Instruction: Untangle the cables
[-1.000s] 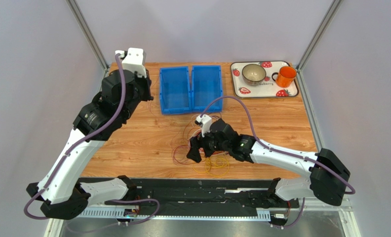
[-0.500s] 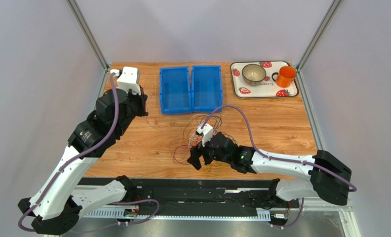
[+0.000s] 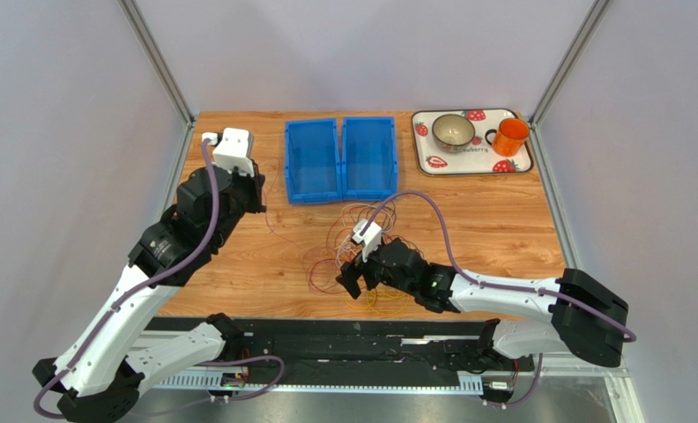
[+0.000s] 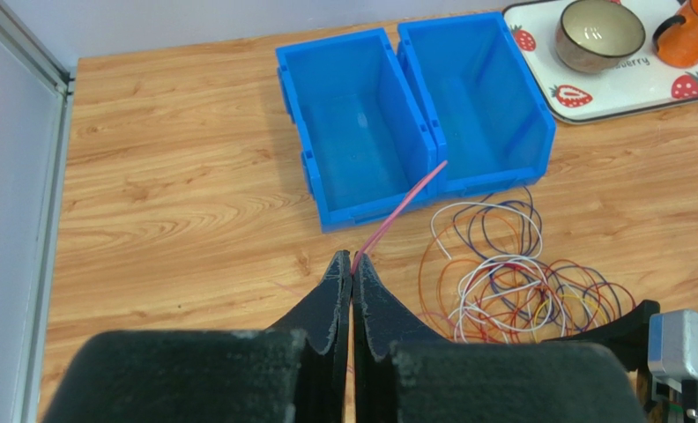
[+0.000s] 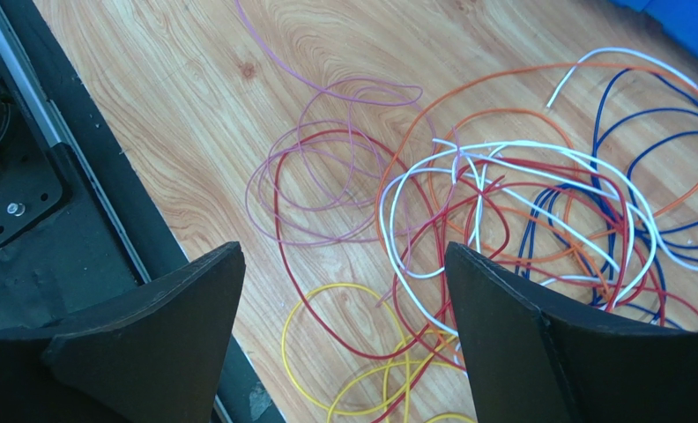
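Observation:
The cables (image 3: 361,240) lie in a loose tangle of red, white, orange, blue, yellow and pale pink loops on the wooden table, in front of the blue bins. They also show in the left wrist view (image 4: 520,282) and the right wrist view (image 5: 502,203). My left gripper (image 4: 352,262) is shut on a pink cable (image 4: 401,205), which hangs slack from the gripper, with a short loose end past the tips. In the top view this gripper (image 3: 257,196) is left of the pile. My right gripper (image 5: 344,251) is open and empty, hovering over the pile's near-left edge (image 3: 354,278), above red and yellow loops (image 5: 326,352).
Two blue bins (image 3: 339,159) stand side by side behind the pile. A strawberry tray (image 3: 432,163) at the back right holds a bowl (image 3: 453,130) and an orange mug (image 3: 509,136). A black rail (image 3: 326,339) runs along the table's near edge.
My left arm has come down and toward the near side, still shut on the pink cable. My right gripper has shifted slightly over the pile's near-left edge and stays open.

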Controlling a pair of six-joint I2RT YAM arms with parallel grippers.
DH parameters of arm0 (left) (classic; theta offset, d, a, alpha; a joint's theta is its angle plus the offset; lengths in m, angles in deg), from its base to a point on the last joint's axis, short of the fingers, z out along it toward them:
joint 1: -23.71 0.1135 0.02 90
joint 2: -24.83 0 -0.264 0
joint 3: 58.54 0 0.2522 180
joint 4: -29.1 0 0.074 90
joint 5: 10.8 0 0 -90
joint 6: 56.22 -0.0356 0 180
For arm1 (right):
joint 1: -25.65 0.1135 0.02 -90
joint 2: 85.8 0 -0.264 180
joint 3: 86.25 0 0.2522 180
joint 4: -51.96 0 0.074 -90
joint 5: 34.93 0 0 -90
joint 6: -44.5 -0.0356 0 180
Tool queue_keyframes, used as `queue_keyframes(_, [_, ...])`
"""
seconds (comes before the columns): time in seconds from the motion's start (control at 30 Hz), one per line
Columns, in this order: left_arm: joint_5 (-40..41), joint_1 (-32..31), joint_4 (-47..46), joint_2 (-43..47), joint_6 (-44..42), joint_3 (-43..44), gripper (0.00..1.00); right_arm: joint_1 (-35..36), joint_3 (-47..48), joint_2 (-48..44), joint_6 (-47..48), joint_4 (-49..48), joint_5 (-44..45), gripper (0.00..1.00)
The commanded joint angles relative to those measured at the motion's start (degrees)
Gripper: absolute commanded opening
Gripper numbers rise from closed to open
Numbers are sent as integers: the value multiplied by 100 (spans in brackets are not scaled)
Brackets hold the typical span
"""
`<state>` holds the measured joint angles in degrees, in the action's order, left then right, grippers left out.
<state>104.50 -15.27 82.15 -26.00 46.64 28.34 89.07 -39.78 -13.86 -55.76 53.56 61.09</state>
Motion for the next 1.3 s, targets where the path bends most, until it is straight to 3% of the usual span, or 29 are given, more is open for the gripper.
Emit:
queue_keyframes(0.0, [-165,189,-378,108,-152,27,0,13,86,205,332,-611,57,88])
queue_keyframes(0.7, [-605,743,-431,99,-73,-334,0,4,333,874,332,-867,-356,88])
queue_keyframes(1.27, [-1053,760,-80,82,173,158,0,13,148,-136,104,-647,-514,88])
